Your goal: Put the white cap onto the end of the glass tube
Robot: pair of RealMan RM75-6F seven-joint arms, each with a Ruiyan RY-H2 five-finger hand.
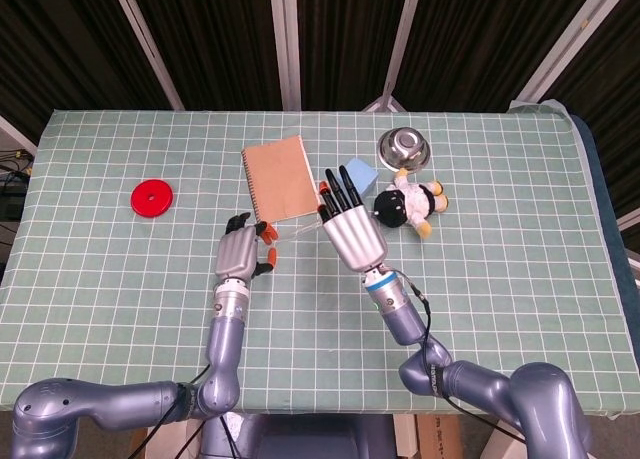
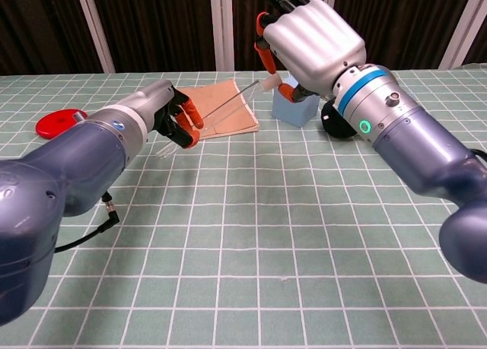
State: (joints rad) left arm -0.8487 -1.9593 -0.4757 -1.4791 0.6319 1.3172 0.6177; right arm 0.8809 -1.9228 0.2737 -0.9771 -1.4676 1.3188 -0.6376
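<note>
1. Left hand (image 2: 163, 113) of mine gripped the glass tube (image 2: 228, 99), tilted above the table (image 2: 251, 235).
2. Right hand (image 2: 312, 37) pinched the white cap (image 2: 269, 82) at the tube's raised end, near the notebook (image 1: 280, 178).

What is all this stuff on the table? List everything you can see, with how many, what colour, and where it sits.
Glass tube: one, clear, held slanting above the table in the left hand.
White cap: one, white, at the tube's upper end, by the right hand's fingers.
Notebook: one, brown, flat, middle rear of the table.
Block: one, light blue, right of the notebook.
Bowl: one, shiny metal, behind the block.
Plush toy: one, black, white and yellow, lying right of the block.
Disc: one, red, far left.
Table cover: one, green with a white grid.
Left hand: silver, orange fingertips, holds the tube.
Right hand: silver, dark fingers, raised at the cap.
</note>
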